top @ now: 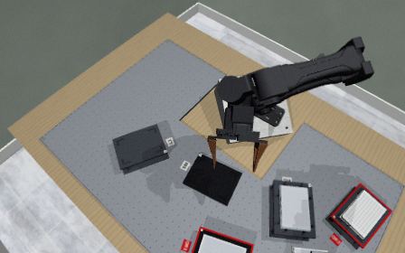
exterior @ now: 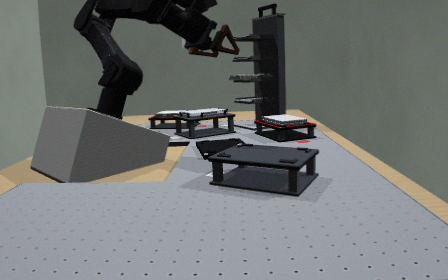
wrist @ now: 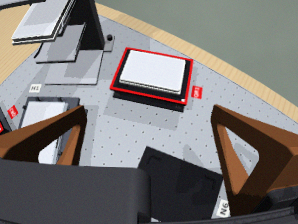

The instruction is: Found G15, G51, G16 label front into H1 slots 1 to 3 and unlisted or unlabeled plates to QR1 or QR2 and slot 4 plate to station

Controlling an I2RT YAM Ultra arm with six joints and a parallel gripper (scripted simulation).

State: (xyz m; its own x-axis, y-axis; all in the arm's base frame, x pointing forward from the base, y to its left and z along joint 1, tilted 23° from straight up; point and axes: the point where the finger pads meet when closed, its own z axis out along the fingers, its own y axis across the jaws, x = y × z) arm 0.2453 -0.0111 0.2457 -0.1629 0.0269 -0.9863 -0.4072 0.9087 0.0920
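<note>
My gripper (top: 234,168) (exterior: 227,45) (wrist: 148,112) is open and empty, high above the deck. In the exterior view it hangs level with the upper shelves of the black plate hotel (exterior: 270,65) (wrist: 87,3), a little in front of them. The wrist view shows pale plates (wrist: 43,19) on the hotel's shelves; I cannot read their labels. A white plate (top: 295,207) (exterior: 202,113) (wrist: 45,112) lies on a black nest on legs. A red-rimmed quarantine nest (top: 338,212) (exterior: 286,128) (wrist: 120,76) holds a white plate (top: 363,213) (wrist: 154,72). A second red-rimmed nest (top: 223,238) at the lower edge also holds a plate.
An empty black nest on legs (top: 140,146) (exterior: 265,157) stands at the left. A flat black nest (top: 212,179) (exterior: 220,146) (wrist: 180,185) lies under the gripper. The arm's grey base block (exterior: 95,142) stands on the wooden inset. Some deck labels can be read in the wrist view, such as H1 and N6.
</note>
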